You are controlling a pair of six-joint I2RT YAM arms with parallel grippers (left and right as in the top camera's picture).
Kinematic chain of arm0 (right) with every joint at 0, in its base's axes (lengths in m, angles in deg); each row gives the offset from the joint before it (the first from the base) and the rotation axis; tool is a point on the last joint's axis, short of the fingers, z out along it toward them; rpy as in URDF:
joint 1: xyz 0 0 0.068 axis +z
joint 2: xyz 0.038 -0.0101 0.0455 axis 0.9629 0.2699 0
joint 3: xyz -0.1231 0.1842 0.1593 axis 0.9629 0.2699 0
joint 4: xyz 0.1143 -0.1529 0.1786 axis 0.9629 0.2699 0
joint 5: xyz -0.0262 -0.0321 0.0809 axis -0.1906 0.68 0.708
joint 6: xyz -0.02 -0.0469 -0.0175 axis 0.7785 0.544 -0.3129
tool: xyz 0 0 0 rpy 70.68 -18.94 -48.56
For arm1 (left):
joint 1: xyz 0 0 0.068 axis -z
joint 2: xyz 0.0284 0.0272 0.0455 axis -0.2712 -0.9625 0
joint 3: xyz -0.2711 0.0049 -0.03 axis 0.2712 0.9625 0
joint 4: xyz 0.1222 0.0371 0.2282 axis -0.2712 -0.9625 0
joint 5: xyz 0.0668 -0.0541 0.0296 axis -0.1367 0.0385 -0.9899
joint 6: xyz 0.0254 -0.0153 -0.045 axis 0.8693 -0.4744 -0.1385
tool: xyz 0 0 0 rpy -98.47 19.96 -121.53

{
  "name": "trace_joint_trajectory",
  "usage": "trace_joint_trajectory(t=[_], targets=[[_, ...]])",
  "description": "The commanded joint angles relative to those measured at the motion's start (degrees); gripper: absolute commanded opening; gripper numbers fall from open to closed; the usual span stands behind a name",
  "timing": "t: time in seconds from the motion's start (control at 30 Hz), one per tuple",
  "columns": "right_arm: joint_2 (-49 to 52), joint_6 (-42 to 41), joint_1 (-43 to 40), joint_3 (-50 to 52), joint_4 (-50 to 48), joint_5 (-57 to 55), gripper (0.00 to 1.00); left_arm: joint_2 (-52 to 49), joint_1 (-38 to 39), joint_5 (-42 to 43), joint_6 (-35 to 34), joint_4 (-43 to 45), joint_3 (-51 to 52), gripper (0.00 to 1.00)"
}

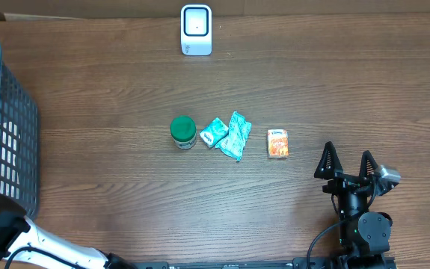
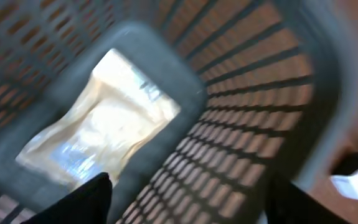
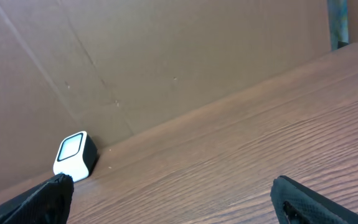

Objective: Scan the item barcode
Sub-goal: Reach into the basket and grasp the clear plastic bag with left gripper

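Left tool (image 2: 188,193): jaws apart, nothing between them, above basket (image 2: 259,124). Pale packet (image 2: 104,124) below it, apparently lying on the basket floor; view blurred. Right tool (image 1: 347,166): spread wide, empty, over surface (image 1: 125,90). Jar (image 1: 183,131), teal packets (image 1: 233,136) and box (image 1: 277,143) mid-surface. Scanner (image 1: 196,30) at far edge.

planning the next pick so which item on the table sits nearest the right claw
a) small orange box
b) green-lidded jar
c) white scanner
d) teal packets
a: in the overhead view the small orange box ends the row on the side of the right claw, while the teal packets and green-lidded jar lie farther away.
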Motion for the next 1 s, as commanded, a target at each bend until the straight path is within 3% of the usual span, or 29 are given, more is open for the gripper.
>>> trace_joint_trajectory(t=[0.0,0.17,0.4,0.57,0.7,0.97], targets=[[-0.50,0.46,0.46,0.61,-0.31,-0.76,1.00,-0.28,0.52,-13.66,2.60,0.07,6.40,0.73],[-0.50,0.46,0.46,0.61,-0.31,-0.76,1.00,-0.46,-0.39,-15.89,3.19,4.76,17.27,0.77],[-0.50,0.46,0.46,0.61,-0.31,-0.76,1.00,-0.48,0.13,-17.70,9.84,15.08,33.75,0.80],[-0.50,0.46,0.46,0.61,-0.31,-0.76,1.00,-0.48,0.00,-19.80,10.75,23.91,41.99,1.00],[-0.50,0.46,0.46,0.61,-0.31,-0.76,1.00,-0.48,0.46,-19.76,12.66,31.06,46.31,1.00],[-0.50,0.46,0.46,0.61,-0.31,-0.76,1.00,-0.55,1.88,-19.69,24.06,40.89,54.25,1.00]])
